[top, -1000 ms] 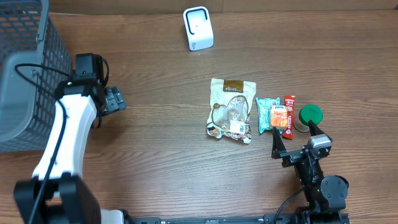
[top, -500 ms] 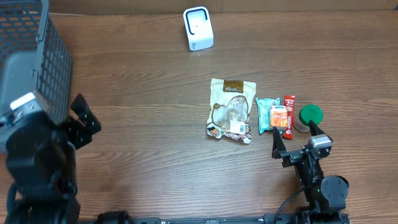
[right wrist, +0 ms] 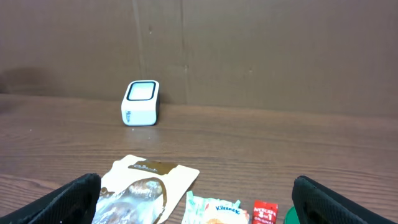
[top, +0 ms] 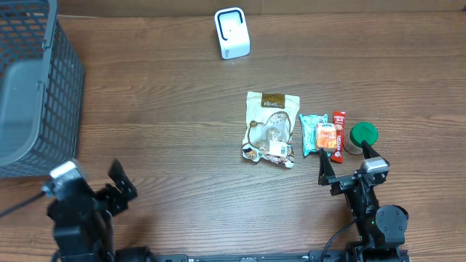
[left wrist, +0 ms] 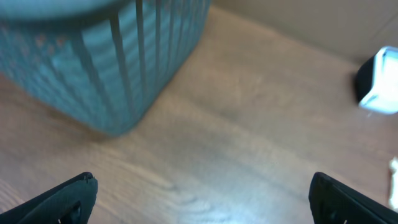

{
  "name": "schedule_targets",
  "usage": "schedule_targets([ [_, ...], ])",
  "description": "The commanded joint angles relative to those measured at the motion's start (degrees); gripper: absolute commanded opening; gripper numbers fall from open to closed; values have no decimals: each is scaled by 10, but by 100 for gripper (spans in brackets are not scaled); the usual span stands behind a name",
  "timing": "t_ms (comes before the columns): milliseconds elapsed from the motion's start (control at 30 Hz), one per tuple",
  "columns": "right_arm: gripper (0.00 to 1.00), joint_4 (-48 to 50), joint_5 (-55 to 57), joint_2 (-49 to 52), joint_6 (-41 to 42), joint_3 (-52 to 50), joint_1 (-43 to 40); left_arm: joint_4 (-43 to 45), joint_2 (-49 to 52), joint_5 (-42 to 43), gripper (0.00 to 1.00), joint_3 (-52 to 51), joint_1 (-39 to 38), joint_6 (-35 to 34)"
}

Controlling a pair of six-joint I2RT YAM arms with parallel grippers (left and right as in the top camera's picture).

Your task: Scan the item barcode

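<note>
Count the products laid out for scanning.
5: beige snack bag leftmost, then teal tissue pack, orange packet overlapping it, red sachet, green-lidded jar rightmost. More could hide beneath.

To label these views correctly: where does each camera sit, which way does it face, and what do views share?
Overhead: above the table, looking straight down; both arms, left gripper and right gripper, at the near edge.
Left wrist: low, facing basket and scanner; own open fingers in bottom corners.
Right wrist: low, facing scanner and back wall; own open fingers below.
Shared: the scanner, in all three.
</note>
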Motion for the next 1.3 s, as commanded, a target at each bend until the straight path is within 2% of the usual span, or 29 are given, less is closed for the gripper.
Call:
schedule_targets([
  [0, 100, 2, 3, -5, -1, -6, -2, 29, -61, -5, 100, -67, -2, 2],
  [200, 100, 2, 3, -5, -1, -6, -2, 199, -161, 40, 100, -137, -2, 2],
  [500, 100, 2, 3, -5, -1, -6, -2, 645, -231, 108, 100, -246, -2, 2],
  [667, 100, 2, 3, -5, -1, -6, -2, 786, -231, 124, 100, -317, -2, 2],
  [1067, 100, 2, 3, -5, -1, -6, -2, 793, -231, 130, 100, -457, -2, -15],
  [1267, 100, 2, 3, -5, -1, -6, -2, 650, -231, 117, 100, -456, -2, 10],
])
